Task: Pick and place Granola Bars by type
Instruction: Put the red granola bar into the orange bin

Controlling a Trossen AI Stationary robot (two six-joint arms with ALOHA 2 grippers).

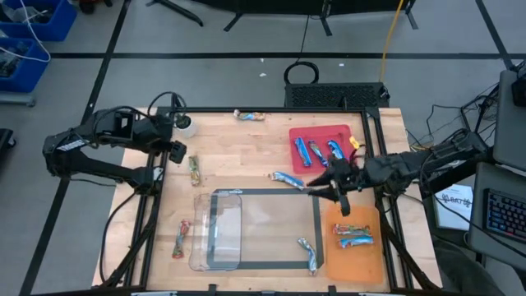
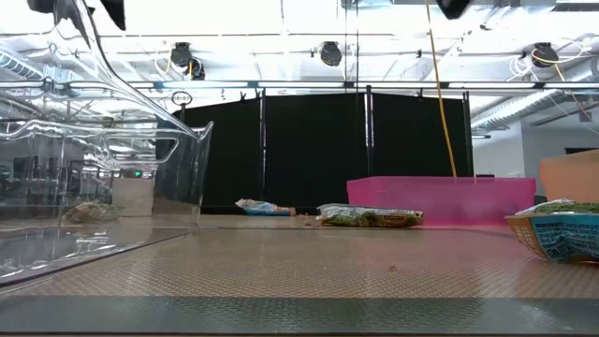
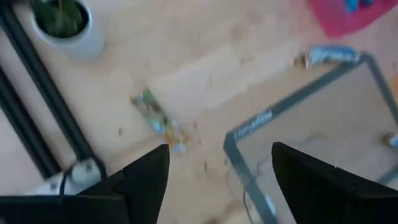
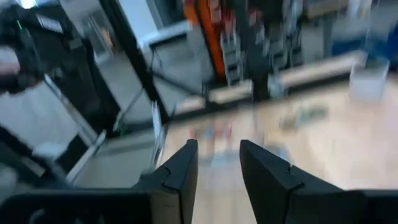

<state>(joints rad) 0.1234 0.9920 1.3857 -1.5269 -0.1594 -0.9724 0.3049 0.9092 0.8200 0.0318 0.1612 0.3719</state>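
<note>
Granola bars lie scattered on the wooden table. A tan-green bar (image 1: 195, 170) (image 3: 158, 121) lies near my left gripper (image 1: 176, 153) (image 3: 221, 180), which hovers open above the table with nothing between its fingers. Blue bars (image 1: 316, 151) rest in the red tray (image 1: 341, 131). A red-orange bar and a blue bar rest in the orange tray (image 1: 366, 267). Loose bars lie at the far edge (image 1: 251, 115), beside the mat (image 1: 288, 178), on the mat's near corner (image 1: 310, 253) and near the left edge (image 1: 181, 238). My right gripper (image 1: 322, 186) (image 4: 217, 168) is nearly closed and empty between the two trays.
A clear plastic tray (image 1: 218, 230) sits on the left part of a dark-bordered mat (image 1: 316, 215). A small white pot with a plant (image 1: 186, 125) (image 3: 62, 25) stands at the far left corner. Black frame rails run along both table sides.
</note>
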